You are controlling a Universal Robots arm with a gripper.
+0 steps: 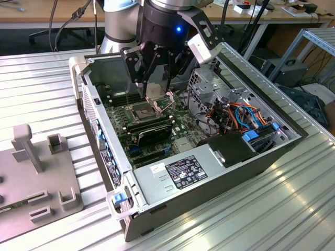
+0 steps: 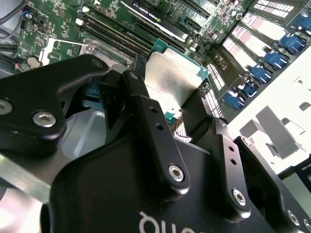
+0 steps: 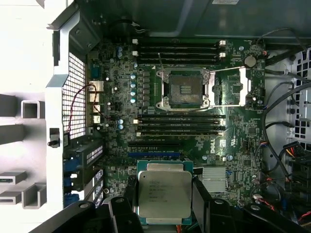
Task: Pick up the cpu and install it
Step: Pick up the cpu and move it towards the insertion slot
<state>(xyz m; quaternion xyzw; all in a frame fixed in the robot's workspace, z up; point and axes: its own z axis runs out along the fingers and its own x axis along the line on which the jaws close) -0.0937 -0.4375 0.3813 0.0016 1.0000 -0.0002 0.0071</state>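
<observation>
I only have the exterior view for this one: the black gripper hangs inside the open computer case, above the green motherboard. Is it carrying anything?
Observer: Yes. In the first wrist view the gripper is shut on the cpu, a thin flat square chip with a dull silver-grey metal top.
Operator: How is it gripped?
Observer: In the second wrist view the black fingers press on two opposite edges of the chip.
Operator: The arm partly hides the socket from me. Is it open?
Observer: In the first wrist view the square metal-framed socket lies uncovered, its hinged silver plate swung open beside it.
</observation>
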